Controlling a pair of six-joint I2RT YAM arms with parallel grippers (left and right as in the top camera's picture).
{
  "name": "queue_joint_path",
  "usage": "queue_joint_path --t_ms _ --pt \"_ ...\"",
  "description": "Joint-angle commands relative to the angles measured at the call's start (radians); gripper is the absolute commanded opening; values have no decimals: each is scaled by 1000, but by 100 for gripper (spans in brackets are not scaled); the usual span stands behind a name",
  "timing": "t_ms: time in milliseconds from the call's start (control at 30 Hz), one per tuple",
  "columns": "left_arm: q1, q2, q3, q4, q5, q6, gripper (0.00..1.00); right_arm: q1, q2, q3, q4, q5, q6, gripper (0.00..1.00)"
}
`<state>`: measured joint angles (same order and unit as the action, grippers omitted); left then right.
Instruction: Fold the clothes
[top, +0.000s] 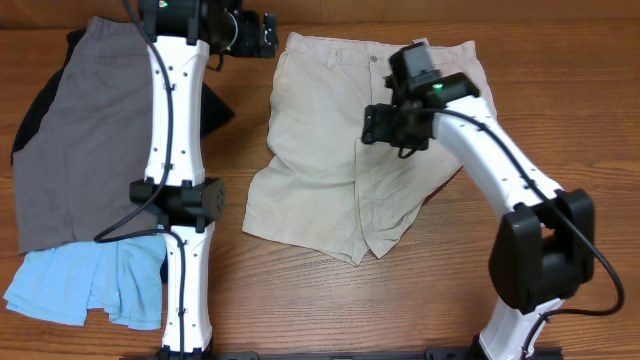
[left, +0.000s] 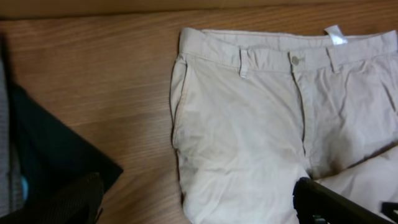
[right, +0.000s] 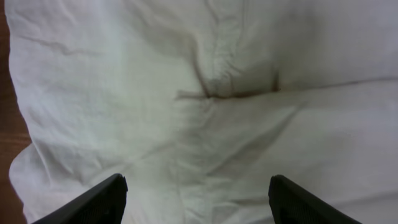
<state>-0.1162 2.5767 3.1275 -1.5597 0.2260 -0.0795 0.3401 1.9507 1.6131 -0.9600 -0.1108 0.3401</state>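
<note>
Dark fingers (right: 93, 202) of the right arm (top: 500, 170) sit closest to the lens in the right wrist view. They are spread wide over pale creased cloth, so the right jaws are open and grip nothing. Whether they touch the fabric cannot be told.

Under everything is the wooden worktop (top: 300, 300). The khaki shorts (top: 320, 150) lie spread on it right of centre, with the waistband at the far edge and the legs pointing toward the robot. From overhead, the right jaws hang over the middle of the shorts, near the fly seam.

The grey shorts (top: 80, 140) lie flat on the left side, well apart from the khaki pair. The left arm (top: 180, 150) runs along their right edge. The blue shorts (top: 90, 285) are bunched at the near left corner, tucked against the grey hem. A black garment (top: 215, 110) pokes out from under the grey pair on both sides.

The left jaws are at the far edge, between the grey pair and the khaki waistband corner. In the left wrist view their dark fingers (left: 336, 205) stand far apart at the bottom corners, open and empty. That view also shows a white label (left: 334, 34) sticking up from the waistband and a button (left: 297, 60) fastened at the fly.
</note>
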Motion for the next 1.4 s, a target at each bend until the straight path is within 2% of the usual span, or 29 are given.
queue_joint_path --t_ms 0,200,467,567,900,1067,1367 --pt "0 -24 15 -37 -28 -13 100 36 64 -10 48 105 46 78" --pt "0 -24 15 -71 -82 -2 100 71 105 -10 143 171 -134 86" --pt "0 -24 14 -70 -95 -3 100 84 135 -10 188 261 -239 83" --pt "0 -24 14 -64 -100 -3 100 102 151 -10 164 318 -244 83" --pt "-2 -24 14 -63 -100 -3 100 159 170 -10 166 320 -275 83" --pt "-2 -24 14 -66 -100 -3 100 162 203 -10 162 330 -281 76" --pt "-2 -24 14 -68 -106 -3 100 158 208 -10 163 439 -281 47"
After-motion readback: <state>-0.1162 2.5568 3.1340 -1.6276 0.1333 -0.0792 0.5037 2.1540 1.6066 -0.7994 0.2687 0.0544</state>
